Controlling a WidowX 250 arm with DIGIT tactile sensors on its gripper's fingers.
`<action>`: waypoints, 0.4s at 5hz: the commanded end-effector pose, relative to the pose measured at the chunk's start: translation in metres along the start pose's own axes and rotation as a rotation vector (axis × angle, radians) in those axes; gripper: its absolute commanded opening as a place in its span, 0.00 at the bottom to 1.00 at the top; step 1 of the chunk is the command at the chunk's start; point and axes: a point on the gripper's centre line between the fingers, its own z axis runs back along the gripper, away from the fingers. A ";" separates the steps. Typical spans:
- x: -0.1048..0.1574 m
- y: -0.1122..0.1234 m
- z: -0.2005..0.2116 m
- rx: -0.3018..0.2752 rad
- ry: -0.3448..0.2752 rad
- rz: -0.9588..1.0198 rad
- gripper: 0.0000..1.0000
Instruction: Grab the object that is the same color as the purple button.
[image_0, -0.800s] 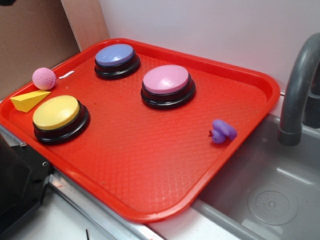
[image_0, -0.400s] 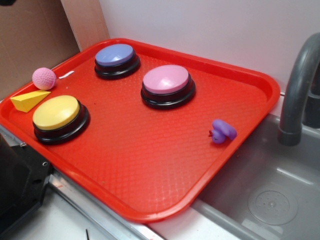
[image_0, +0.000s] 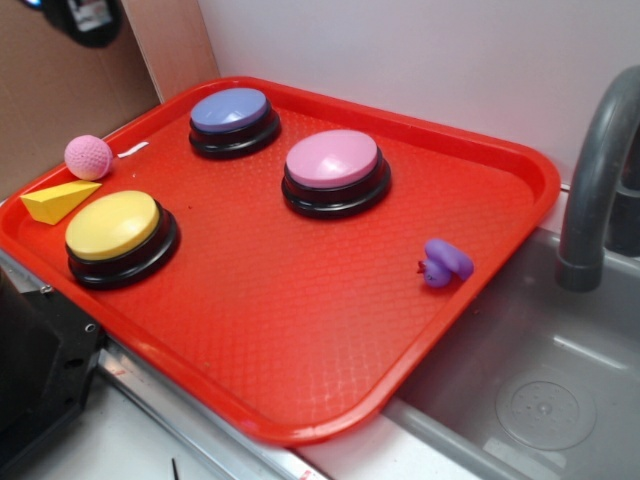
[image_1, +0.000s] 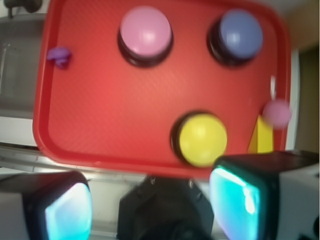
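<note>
My gripper (image_1: 152, 202) is hanging wide open and empty, high above the red tray (image_1: 100, 115). The purple duck toy (image_0: 445, 263) is sitting near the tray's sink-side edge, well apart from the purple button (image_0: 233, 118).

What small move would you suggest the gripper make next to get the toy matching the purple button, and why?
Probably swing across the red tray toward its sink-side edge. The gripper, open, sits high above the tray's opposite side, by the yellow button. The small purple duck toy lies untouched there, its colour matching the purple button. Descend only once above it.
</note>
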 end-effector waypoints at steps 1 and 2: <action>0.044 -0.036 -0.017 0.072 -0.112 -0.406 1.00; 0.061 -0.034 -0.038 0.064 -0.131 -0.493 1.00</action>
